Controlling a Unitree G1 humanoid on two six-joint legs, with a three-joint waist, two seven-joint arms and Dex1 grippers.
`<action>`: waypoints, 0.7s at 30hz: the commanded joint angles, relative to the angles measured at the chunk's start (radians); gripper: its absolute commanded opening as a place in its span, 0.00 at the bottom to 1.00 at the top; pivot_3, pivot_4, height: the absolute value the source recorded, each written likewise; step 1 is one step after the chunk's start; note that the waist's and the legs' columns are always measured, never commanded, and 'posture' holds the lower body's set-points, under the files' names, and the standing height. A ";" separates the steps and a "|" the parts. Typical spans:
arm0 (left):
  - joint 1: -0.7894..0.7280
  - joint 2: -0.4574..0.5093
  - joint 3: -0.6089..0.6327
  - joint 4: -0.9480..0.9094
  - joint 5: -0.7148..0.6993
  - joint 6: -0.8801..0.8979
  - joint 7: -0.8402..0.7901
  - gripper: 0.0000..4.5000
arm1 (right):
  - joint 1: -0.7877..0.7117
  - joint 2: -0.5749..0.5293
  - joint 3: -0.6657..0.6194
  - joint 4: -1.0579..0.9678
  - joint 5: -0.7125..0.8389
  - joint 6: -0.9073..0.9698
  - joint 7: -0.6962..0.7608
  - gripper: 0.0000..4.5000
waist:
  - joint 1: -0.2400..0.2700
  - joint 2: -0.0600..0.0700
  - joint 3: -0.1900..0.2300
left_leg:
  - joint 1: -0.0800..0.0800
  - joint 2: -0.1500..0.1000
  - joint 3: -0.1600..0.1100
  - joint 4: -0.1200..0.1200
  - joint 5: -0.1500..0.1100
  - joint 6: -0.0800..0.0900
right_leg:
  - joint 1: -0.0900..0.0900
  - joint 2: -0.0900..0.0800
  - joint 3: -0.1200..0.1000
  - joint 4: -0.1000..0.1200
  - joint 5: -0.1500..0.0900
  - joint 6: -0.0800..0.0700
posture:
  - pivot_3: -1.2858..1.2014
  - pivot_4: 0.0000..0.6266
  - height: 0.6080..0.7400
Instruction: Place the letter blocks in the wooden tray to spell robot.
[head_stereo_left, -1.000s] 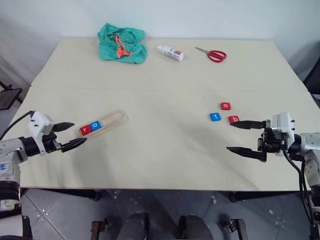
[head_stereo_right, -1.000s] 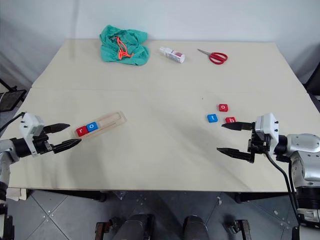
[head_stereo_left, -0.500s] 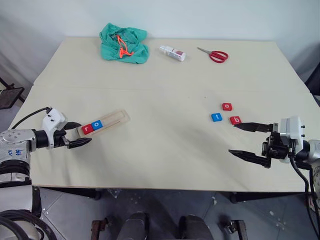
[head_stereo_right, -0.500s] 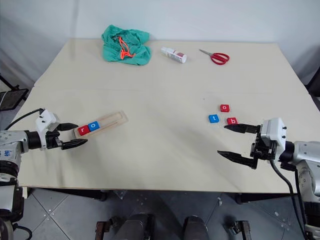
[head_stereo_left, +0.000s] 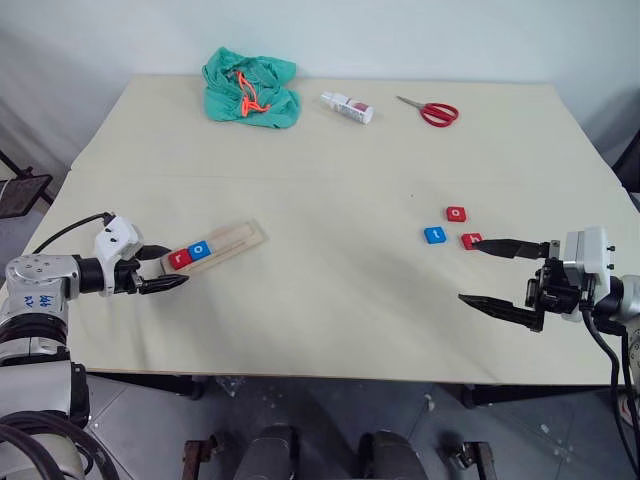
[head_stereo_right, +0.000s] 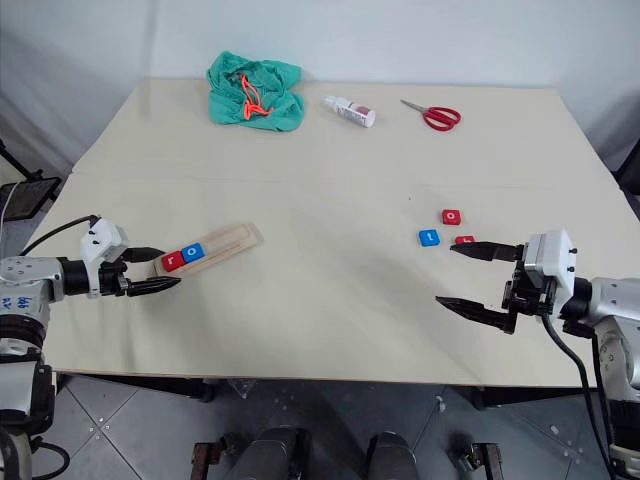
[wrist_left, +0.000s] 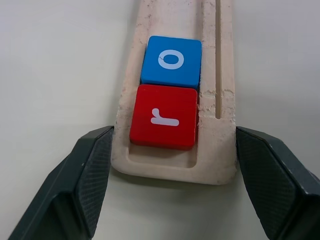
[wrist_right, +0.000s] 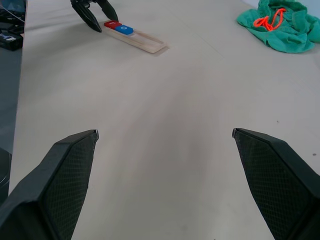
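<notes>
The wooden tray (head_stereo_left: 238, 236) lies slantwise on the table's left part. A red "r" block (wrist_left: 164, 117) and a blue "o" block (wrist_left: 171, 61) sit side by side at its near end. My left gripper (head_stereo_left: 165, 268) straddles that end, with one fingertip (wrist_left: 102, 145) against each long side. On the right lie three loose blocks: a red "o" (head_stereo_left: 456, 213), a blue "t" (head_stereo_left: 434, 235) and a red "b" (head_stereo_left: 471, 240). My right gripper (head_stereo_left: 470, 271) hovers wide open just in front of the "b", holding nothing.
At the table's far side lie a green cloth with an orange cord (head_stereo_left: 250, 85), a small white bottle (head_stereo_left: 347, 106) and red-handled scissors (head_stereo_left: 432, 111). The table's front edge (head_stereo_left: 320, 378) runs close below both grippers.
My left gripper has moved down at the tray's near end, so its fingers now flank it. The right gripper has stayed about where it was, still open.
</notes>
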 joint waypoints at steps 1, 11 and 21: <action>0.008 -0.034 0.000 -0.078 -0.032 0.049 -0.070 0.76 | -0.020 -0.018 0.000 0.003 0.006 0.002 0.006 1.00 | 0.002 0.000 0.000 | 0.000 0.000 0.000 0.000 0.000 0.000 | 0.000 0.000 0.000 0.000 0.000 0.000 | 0.52 0.24 1.00; 0.090 -0.156 -0.118 -0.609 -0.046 0.306 -0.098 0.76 | -0.059 -0.039 0.072 0.076 -0.036 -0.017 0.072 1.00 | -0.002 -0.001 0.000 | -0.002 0.000 -0.001 0.001 0.000 0.000 | 0.000 0.000 0.000 -0.001 0.000 0.000 | 0.52 0.24 1.00; 0.096 -0.334 -0.268 -0.891 -0.023 0.486 0.018 0.76 | -0.033 -0.014 0.100 0.158 -0.068 -0.082 0.110 1.00 | 0.003 -0.001 0.000 | -0.004 0.000 0.000 0.002 0.000 0.000 | 0.001 0.001 0.000 -0.003 0.000 0.000 | 0.52 0.24 1.00</action>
